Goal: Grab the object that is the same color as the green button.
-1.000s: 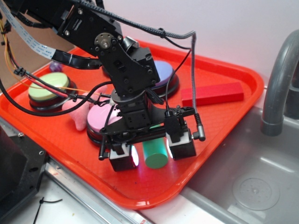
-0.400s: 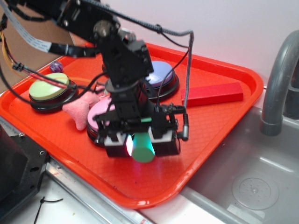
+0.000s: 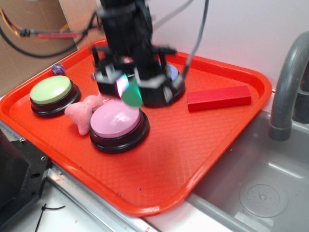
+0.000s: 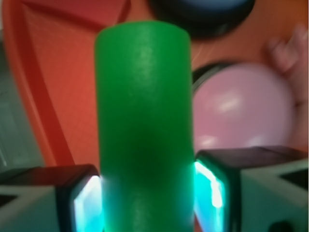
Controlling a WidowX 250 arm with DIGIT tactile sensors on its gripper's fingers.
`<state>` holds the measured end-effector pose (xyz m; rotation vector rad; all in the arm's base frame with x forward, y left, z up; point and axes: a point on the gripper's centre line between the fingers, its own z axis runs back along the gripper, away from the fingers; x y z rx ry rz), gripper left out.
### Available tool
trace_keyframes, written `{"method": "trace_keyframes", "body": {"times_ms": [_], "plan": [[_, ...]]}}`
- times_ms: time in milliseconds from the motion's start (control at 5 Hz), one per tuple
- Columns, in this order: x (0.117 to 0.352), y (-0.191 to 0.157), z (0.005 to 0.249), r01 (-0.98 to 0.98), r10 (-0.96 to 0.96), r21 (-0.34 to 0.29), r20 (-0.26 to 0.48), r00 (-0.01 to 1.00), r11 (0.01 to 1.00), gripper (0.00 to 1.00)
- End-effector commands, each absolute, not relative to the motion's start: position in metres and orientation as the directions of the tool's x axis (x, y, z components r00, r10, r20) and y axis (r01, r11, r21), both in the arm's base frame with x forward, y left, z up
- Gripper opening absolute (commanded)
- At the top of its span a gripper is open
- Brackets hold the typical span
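Exterior: orange tray (image 3: 203, 145) beside sink (image 3: 263, 186).

Blue button (image 3: 170, 77) mostly behind blurred arm (image 3: 126, 29)

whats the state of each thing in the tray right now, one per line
gripper: shut on the green cylinder, raised off the tray
green cylinder: held between the pads, off the tray
green button: untouched
pink button: untouched
red block: lying flat on the tray

The orange tray (image 3: 227, 140) is holding 3 push buttons, 1 red rectangular block (image 3: 219, 97), 1 pink toy (image 3: 82, 113)
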<state>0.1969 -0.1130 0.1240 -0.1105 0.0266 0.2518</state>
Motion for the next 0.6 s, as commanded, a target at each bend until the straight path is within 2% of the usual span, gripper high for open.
{"method": "trace_keyframes", "body": {"times_ms": [0,200,400], "plan": [[0.209,-0.088,0.215,-0.224,0.236,-0.101,0.136,0.962,0.969,0.00],[0.205,-0.077,0.213,-0.286,0.309,-0.153,0.155,0.938,0.946,0.00],[0.220,-0.074,0.206,-0.167,0.172,-0.094,0.058,0.983,0.982,0.71]]}}
